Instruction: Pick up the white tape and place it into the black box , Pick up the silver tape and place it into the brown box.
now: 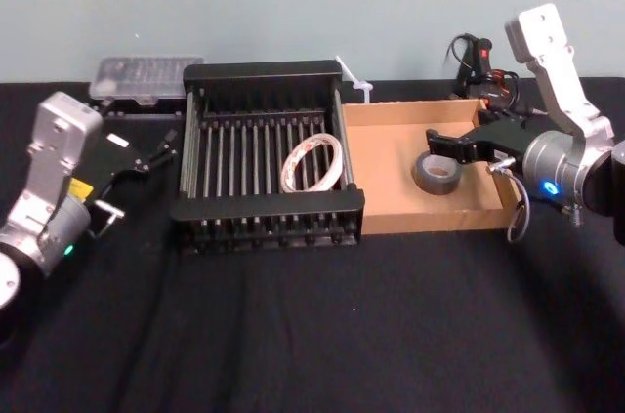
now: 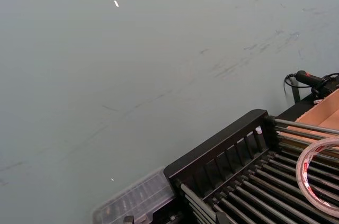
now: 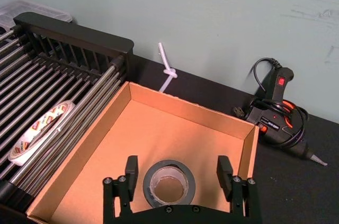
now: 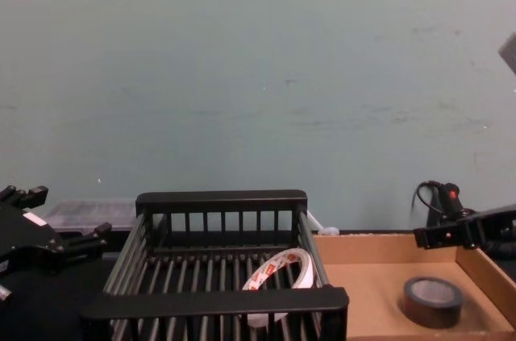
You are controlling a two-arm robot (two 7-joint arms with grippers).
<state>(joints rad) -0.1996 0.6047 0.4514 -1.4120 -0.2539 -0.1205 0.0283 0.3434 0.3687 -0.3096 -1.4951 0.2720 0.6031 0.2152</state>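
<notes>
Both grippers stood open and empty: left gripper (image 1: 156, 151) beside the black box (image 1: 266, 206), whose bars carried the tilted white tape (image 3: 45, 125); right gripper (image 1: 451, 146) over the brown box (image 1: 391, 169), above the silver tape (image 1: 437, 188) lying flat inside. Behind lay a clear case (image 1: 146, 76) and glue gun (image 1: 476, 57).

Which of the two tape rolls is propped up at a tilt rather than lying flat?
The white tape, tilted on edge by the black box's right wall; the silver tape lies flat on the brown box's floor.
</notes>
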